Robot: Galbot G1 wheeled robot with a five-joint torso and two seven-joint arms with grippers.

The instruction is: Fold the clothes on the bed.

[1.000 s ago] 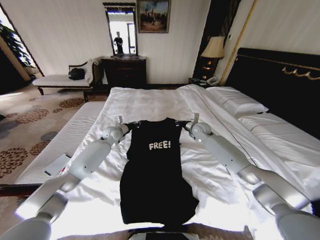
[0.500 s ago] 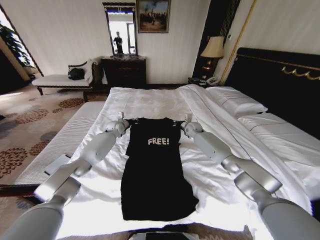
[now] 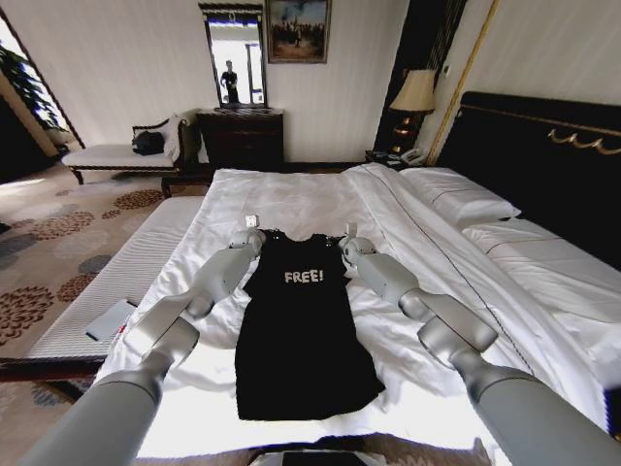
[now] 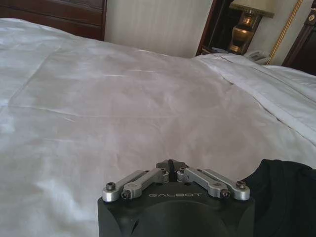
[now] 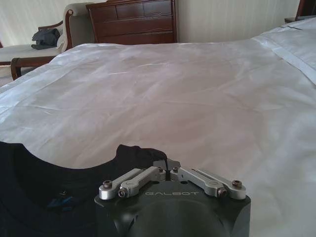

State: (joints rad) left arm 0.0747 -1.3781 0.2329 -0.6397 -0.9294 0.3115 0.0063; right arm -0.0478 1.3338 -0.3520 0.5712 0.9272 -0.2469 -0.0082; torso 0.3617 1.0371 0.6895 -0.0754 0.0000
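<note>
1. Bed (image 3: pixel 291 199): large, white duvet, dark headboard on my right. The surface ahead of both wrists is smooth and unobstructed, so I judge it a fair place to lay the garment flat.

2. T-shirt (image 3: pixel 296 335): black, "FREE!" on the chest, lying lengthwise down the middle of the duvet, collar end far from me, hem near me. The sides look already turned in, giving a narrow strip. The hem end bulges wider than the chest; I would watch that unevenness when doubling it over.

3. Left gripper (image 3: pixel 254 233): at the shirt's far left shoulder corner. In the left wrist view its linkages are drawn together to a closed point (image 4: pixel 170 165); black fabric lies just beside it, and I cannot tell whether any is pinched.

4. Right gripper (image 3: pixel 346 239): at the far right shoulder corner, closed on the black cloth by the collar edge (image 5: pixel 167 163).

5. Handling note, a judgement: both corners should travel level and at one pace, the cloth kept lightly taut between them, so the soft fabric does not sag or skew.
</note>
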